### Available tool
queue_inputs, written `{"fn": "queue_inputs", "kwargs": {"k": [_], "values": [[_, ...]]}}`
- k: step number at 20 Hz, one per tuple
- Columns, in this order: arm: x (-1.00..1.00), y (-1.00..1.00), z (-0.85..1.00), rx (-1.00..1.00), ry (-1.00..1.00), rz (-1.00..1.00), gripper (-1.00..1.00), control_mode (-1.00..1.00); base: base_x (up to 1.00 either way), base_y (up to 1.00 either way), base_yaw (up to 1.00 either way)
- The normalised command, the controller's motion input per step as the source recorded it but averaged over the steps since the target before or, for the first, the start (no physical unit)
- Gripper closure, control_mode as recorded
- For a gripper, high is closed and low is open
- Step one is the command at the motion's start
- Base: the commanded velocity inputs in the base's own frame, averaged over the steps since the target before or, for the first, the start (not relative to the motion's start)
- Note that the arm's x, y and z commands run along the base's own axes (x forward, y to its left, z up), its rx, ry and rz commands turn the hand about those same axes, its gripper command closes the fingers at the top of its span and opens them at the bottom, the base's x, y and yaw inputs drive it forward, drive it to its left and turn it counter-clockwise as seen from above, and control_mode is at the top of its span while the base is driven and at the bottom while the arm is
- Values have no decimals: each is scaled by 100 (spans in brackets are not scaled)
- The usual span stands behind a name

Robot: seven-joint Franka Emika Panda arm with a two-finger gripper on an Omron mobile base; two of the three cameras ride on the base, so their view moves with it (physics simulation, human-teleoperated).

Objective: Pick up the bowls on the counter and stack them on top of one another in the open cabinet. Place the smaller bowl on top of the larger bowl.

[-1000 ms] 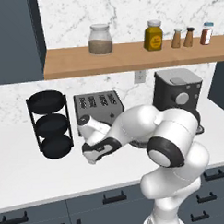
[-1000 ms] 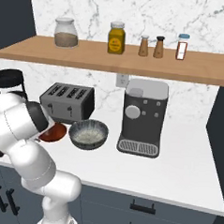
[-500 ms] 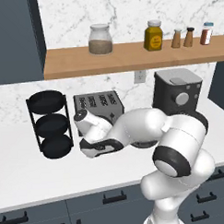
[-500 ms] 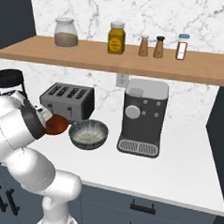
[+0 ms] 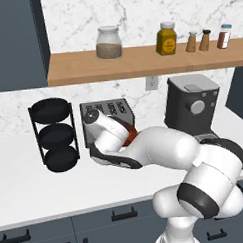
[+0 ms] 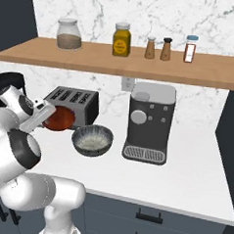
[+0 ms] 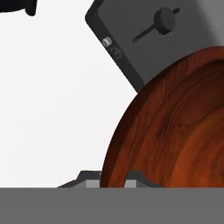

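Jaws (image 7: 114, 179) clamp the red-brown bowl's (image 6: 59, 118) rim, holding it tilted above the counter (image 6: 184, 177), beside the grey bowl (image 6: 92, 140).

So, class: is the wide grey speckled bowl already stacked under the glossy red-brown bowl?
No: the grey bowl sits alone on the white marble counter, while the red-brown bowl is lifted in the gripper.

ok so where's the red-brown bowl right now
The red-brown bowl is held in the gripper, lifted above the counter before the toaster, left of the grey bowl.
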Motion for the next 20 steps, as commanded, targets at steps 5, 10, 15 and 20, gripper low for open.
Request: {"fn": "queue_inputs", "kwargs": {"k": [5, 10, 15, 20], "values": [[15, -93, 15, 0, 12, -15, 100, -100, 0, 0, 0], [28, -97, 1, 0, 19, -12, 100, -100, 0, 0, 0], [25, -54, -11, -4, 12, -7, 100, -100, 0, 0, 0], [32, 5, -47, -18, 9, 0, 100, -100, 0, 0, 0]]}}
